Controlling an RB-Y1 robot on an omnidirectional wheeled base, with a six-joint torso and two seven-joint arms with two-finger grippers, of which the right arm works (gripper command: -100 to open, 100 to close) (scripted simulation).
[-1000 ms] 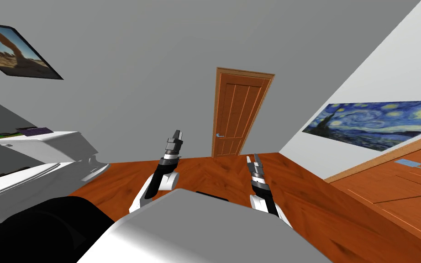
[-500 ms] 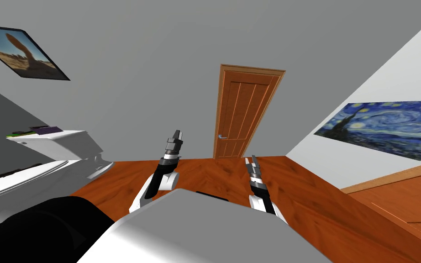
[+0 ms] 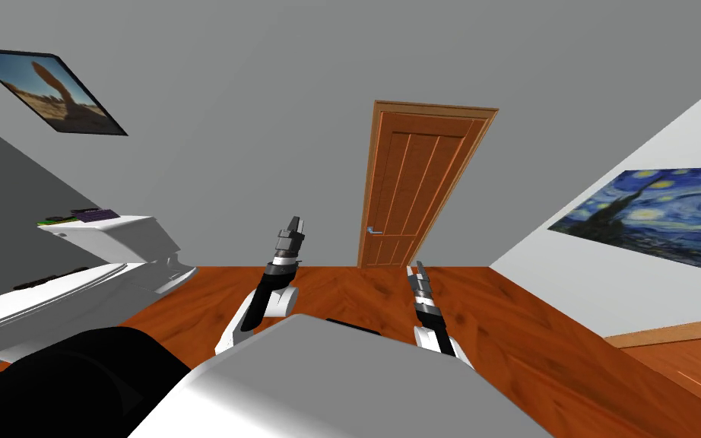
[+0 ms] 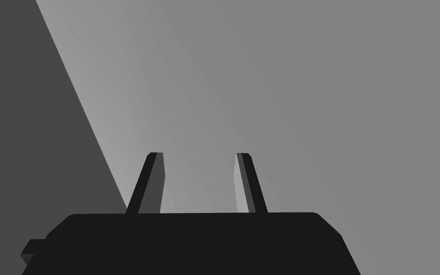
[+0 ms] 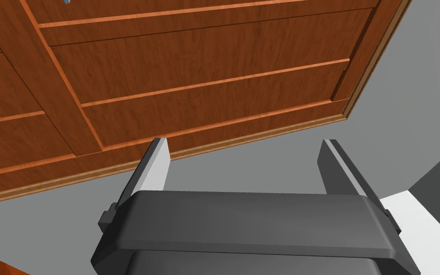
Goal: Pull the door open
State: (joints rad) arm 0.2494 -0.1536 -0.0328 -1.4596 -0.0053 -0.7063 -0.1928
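Door (image 3: 417, 190) shut, far ahead across floor (image 3: 341, 285). Handle (image 3: 374, 230) untouched. Right claw (image 5: 245, 143) wide open, empty. Left claw (image 4: 198, 155) partly open, empty. Nothing done yet: get close, grab, pull.

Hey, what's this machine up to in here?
A two-armed robot faces a closed wooden door that it is meant to pull open. It stands well short of it, and neither arm touches the door or its handle. The right arm points toward the door and the left arm is raised beside it, both with jaws open and empty.
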